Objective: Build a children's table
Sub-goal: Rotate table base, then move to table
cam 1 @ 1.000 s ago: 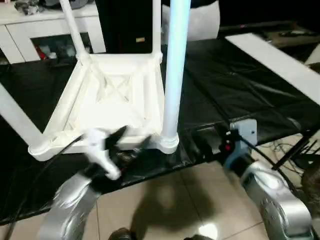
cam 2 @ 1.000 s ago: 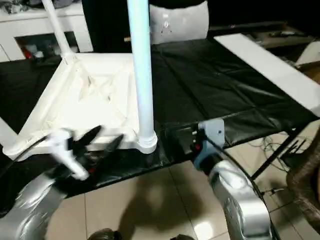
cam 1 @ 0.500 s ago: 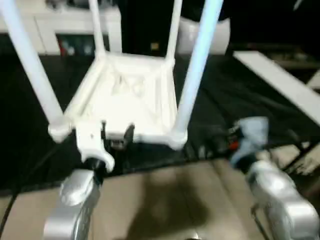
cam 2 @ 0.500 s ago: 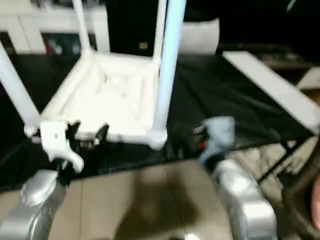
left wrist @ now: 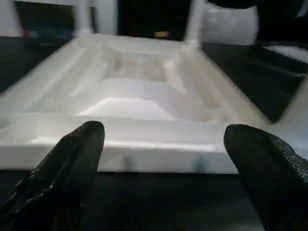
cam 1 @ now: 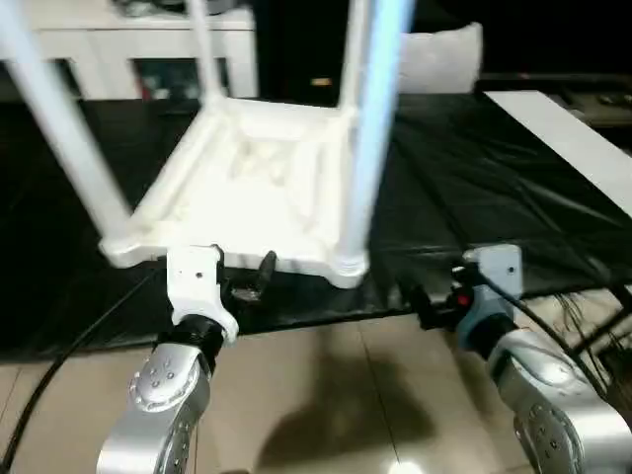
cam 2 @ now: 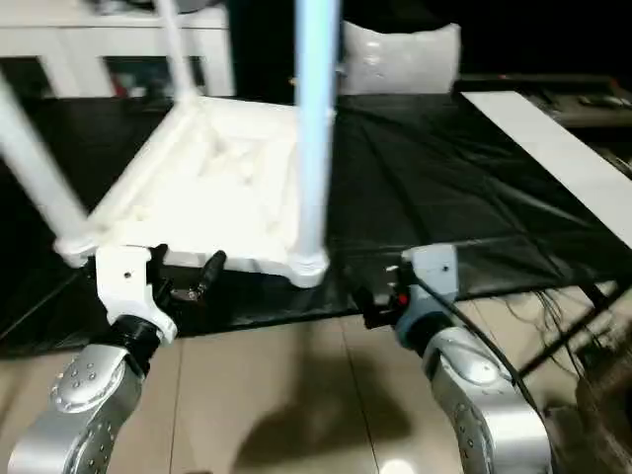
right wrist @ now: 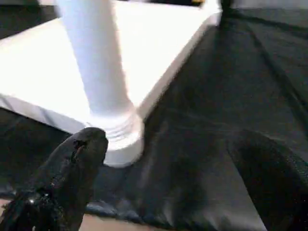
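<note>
Jaws spread, left gripper [cam 1: 242, 281] facing table [cam 1: 247, 188], right gripper [cam 1: 420, 301] alongside

Two silver arms reached forward from the near edge, one on the left and one on the right. The left gripper [cam 1: 242, 279] sat on a white wrist block, and its two black fingers [left wrist: 72, 163] were spread wide apart with nothing between them. The right gripper [cam 1: 420, 301] sat on a blue-grey wrist block with a small red spot. Its black fingers [right wrist: 72, 173] were spread wide too, and they held nothing.
</note>
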### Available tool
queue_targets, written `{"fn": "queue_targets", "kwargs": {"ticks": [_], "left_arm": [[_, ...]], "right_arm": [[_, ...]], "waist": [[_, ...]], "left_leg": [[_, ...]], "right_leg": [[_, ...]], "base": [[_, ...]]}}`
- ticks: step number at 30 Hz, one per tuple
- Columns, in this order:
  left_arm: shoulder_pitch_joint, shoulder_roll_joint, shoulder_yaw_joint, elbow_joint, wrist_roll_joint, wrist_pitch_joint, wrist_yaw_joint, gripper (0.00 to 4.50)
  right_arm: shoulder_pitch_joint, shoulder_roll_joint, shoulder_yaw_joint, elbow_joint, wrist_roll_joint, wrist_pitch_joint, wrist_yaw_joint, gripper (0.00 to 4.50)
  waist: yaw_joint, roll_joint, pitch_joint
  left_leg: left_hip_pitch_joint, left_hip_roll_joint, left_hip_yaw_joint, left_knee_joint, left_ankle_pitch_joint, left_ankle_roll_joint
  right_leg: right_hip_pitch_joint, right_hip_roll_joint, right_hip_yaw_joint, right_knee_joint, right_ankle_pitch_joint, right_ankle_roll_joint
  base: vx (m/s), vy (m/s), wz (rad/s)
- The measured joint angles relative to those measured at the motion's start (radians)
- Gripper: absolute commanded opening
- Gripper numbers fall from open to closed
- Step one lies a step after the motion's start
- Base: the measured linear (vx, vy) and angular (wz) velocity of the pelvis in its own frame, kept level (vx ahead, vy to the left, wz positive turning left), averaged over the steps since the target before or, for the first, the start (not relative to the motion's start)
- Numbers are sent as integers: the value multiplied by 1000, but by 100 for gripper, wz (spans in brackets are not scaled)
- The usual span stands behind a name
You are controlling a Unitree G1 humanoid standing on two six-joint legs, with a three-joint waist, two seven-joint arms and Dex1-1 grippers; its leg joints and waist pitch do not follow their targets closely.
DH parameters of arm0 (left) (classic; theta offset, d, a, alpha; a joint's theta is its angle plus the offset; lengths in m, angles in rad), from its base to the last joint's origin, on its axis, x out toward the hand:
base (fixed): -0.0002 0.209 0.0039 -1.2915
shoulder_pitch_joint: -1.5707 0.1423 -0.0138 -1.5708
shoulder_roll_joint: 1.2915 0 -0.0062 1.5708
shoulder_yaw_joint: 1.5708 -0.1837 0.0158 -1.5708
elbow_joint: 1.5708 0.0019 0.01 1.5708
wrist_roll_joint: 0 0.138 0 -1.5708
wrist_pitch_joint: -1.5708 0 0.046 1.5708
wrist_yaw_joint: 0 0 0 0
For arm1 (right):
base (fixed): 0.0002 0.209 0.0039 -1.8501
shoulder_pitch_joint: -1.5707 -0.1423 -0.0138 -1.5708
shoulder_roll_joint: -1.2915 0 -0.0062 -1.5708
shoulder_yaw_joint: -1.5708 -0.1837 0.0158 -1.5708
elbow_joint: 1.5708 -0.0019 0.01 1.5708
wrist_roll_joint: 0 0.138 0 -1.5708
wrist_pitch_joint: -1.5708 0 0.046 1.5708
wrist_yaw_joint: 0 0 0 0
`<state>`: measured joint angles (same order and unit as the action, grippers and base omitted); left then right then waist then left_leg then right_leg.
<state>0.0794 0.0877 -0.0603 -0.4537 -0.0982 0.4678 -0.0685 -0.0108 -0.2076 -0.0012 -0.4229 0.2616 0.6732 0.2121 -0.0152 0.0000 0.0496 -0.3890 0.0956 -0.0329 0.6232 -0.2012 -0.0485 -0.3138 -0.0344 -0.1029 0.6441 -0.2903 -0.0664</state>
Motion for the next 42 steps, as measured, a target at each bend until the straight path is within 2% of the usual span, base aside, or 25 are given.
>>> {"fn": "queue_targets", "kwargs": {"ticks": [2,3,5,6,7,8,10,12,15,17,20,22,23,24,25,27,29,30,31,33,34,36,37,38,42], "left_arm": [[-2,11,3,0,15,8,7,441],[-2,15,4,0,19,2,8,441],[6,12,7,0,32,5,20,441],[8,3,6,1,33,7,23,441],[8,-6,6,0,30,13,24,441],[11,-12,1,-1,22,24,22,441],[17,-4,-7,-18,4,24,0,441],[44,4,-23,-40,-9,7,-25,441],[57,4,-21,-39,-8,6,-26,441],[53,7,-14,-38,-7,5,-26,441],[36,2,-23,-40,-6,-1,-32,441],[37,8,-24,-40,-8,-3,-37,441],[38,17,-22,-39,-8,-4,-38,441],[39,26,-15,-39,-9,-5,-40,441],[42,39,0,-38,-9,-6,-43,441],[42,48,24,-31,-9,-7,-48,441],[38,48,24,-31,-10,-11,-51,441],[36,48,24,-31,-14,-12,-56,441],[33,46,23,-27,-15,-13,-58,441],[33,35,-2,-13,-18,-12,-71,441],[29,45,-18,-13,-23,-13,-85,441],[28,59,-19,-14,-26,-15,-99,441],[27,66,-17,-17,-26,-16,-103,441],[30,71,-14,-16,-26,-16,-106,441],[26,85,-7,-2,-28,-16,-128,441]], "right_arm": [[-1,4,0,0,0,-2,-4,450],[-1,8,-1,0,2,-4,-9,450],[-1,7,0,-1,3,-5,-7,450],[6,-3,-4,-1,2,-5,-8,450],[14,-7,-13,3,2,-5,-8,450],[23,-6,-20,3,2,-4,-9,450],[20,2,-34,-4,3,-13,-10,450],[22,16,-38,-5,3,-22,-13,450],[23,32,-26,-7,7,-23,-15,450],[23,37,-24,-7,9,-27,-18,450],[27,27,-39,-9,9,-38,-20,450],[27,30,-42,-9,9,-48,-19,450],[27,37,-39,-9,9,-49,-19,450],[25,44,-33,-9,9,-51,-18,450],[13,52,-21,-9,10,-52,-16,450],[14,53,-16,-15,11,-54,-12,450],[17,53,-16,-16,11,-55,-12,450],[19,53,-17,-18,11,-56,-13,450],[20,49,-20,-22,12,-58,-16,450],[33,46,-43,-26,9,-65,-29,450],[43,47,-60,-28,5,-71,-37,450],[49,50,-67,-32,3,-75,-43,450],[50,53,-68,-39,3,-77,-48,450],[50,62,-66,-40,3,-77,-50,450],[50,71,-32,-47,4,-78,-50,450]], "waist": [[-3,-6,-1],[7,-21,-4],[28,-35,-9],[52,-41,-10],[71,-42,-7],[80,-50,-4],[92,-44,-6],[105,-19,-7],[103,-16,-6],[95,-22,-1],[113,-25,5],[114,-4,-2],[113,1,-4],[101,-2,-4],[91,-16,-8],[61,-17,-15],[43,-29,-20],[34,-56,-24],[33,-84,-22],[49,-59,-16],[56,-45,-14],[62,-19,-11],[61,8,-7],[55,16,-9],[11,8,-5]], "left_leg": [[1,-20,-46,-3,6,-17],[3,-21,-46,-6,10,-27],[5,-12,-36,-14,15,-31],[-7,-1,-2,21,-12,24],[-28,11,51,103,-35,61],[-24,4,86,129,-35,62],[12,-18,121,53,-34,61],[28,-1,118,0,-24,48],[45,20,124,-13,-25,18],[71,20,137,-23,-33,8],[61,25,141,44,-65,57],[57,45,134,-2,-53,46],[62,49,134,-4,-46,21],[73,47,130,-10,-51,14],[74,33,130,-11,-58,20],[76,28,127,-1,-73,30],[78,24,133,0,-81,29],[82,14,142,2,-89,29],[85,2,149,14,-102,32],[91,11,141,41,-132,107],[75,10,132,73,-131,107],[58,14,131,68,-119,86],[55,32,128,46,-91,51],[61,40,127,46,-86,17],[89,32,134,18,-92,16]], "right_leg": [[-2,20,22,54,-47,-78],[-7,25,49,79,-61,-81],[-13,29,61,86,-68,-23],[-7,35,59,70,-54,-5],[-2,40,64,62,-47,-4],[2,39,68,52,-42,-3],[-1,51,63,30,-22,8],[-1,83,49,11,-10,3],[10,81,29,-4,-9,4],[38,76,30,-10,-21,-20],[58,75,39,-23,-28,-20],[70,85,30,-42,-29,-11],[77,84,27,-46,-34,-5],[73,80,25,-45,-39,4],[54,55,31,-8,-59,25],[-27,-2,41,119,-51,66],[-95,-46,53,105,-21,103],[-103,-66,69,18,9,97],[-96,-79,87,5,79,106],[-71,-60,89,-8,65,92],[-56,-53,86,-19,65,88],[-28,-45,76,-25,59,82],[-11,-33,61,-26,53,84],[-1,-28,57,-32,46,89],[3,-27,59,-34,20,10]], "base": [[-3,-87,67],[4,-194,61],[-3,-218,44],[14,-225,0],[14,-225,0],[5,-190,-7],[-23,-164,-5],[-10,-114,-4],[-2,-31,-2],[0,0,0],[72,10,-3],[98,49,-6],[137,87,7],[174,89,5],[174,89,5],[162,57,9],[129,17,10],[101,-79,3],[101,-79,3],[77,-76,-1],[76,-63,-5],[91,6,-3],[88,33,0],[84,65,-1],[88,46,7]]}}
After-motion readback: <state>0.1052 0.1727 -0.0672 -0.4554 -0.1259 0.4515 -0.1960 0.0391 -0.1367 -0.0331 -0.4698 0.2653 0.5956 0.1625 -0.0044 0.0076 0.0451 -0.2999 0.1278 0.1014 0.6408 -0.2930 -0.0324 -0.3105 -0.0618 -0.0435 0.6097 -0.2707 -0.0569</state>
